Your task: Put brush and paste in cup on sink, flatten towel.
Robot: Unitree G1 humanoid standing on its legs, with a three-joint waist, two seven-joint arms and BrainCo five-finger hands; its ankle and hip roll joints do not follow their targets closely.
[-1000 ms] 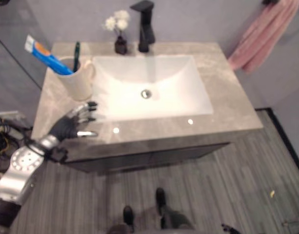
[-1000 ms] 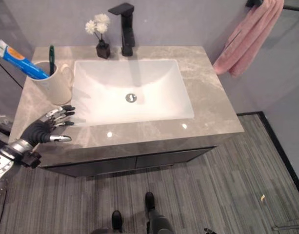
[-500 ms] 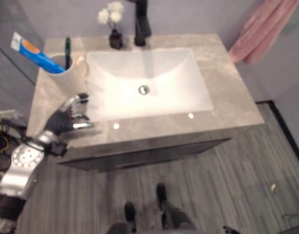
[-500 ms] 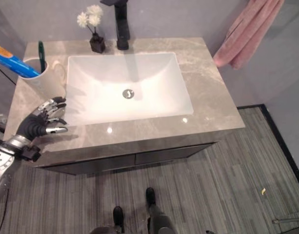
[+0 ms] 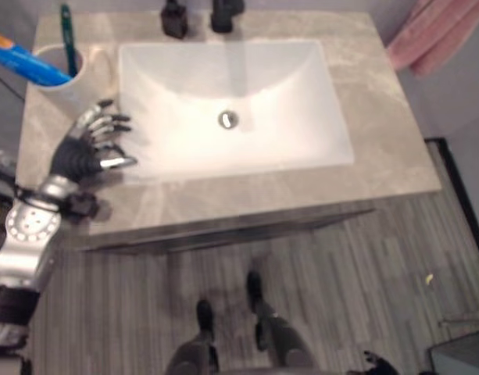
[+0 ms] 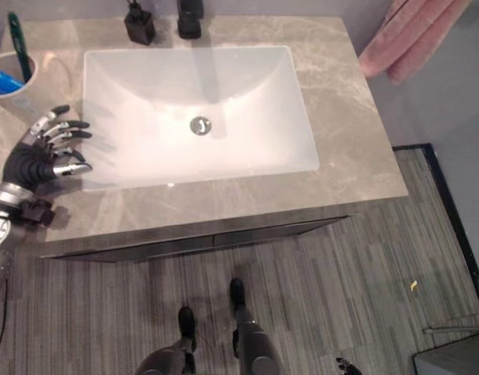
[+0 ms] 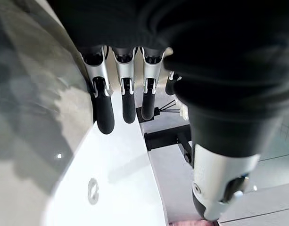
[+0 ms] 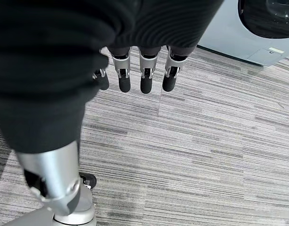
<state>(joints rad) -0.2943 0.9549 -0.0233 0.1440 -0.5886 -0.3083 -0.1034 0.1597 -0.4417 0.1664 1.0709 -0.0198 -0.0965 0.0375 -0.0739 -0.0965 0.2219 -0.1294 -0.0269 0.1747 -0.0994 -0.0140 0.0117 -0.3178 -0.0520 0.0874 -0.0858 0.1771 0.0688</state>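
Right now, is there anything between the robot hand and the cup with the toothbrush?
No. In the left eye view, just bare grey countertop lies between the left robot hand and the cup; the hand hangs open beside the sink.

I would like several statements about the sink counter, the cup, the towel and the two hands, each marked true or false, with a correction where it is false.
1. The blue toothpaste tube stands in the cream ceramic cup. True.
2. The green toothbrush lies in the white rectangular basin. False: it stands in the cup.
3. The left hand grips the cup. False: it is open over the grey marble counter, beside the basin, holding nothing.
4. The pink towel hangs beyond the counter's right end. True.
5. The right hand hangs open above the striped floor. True.
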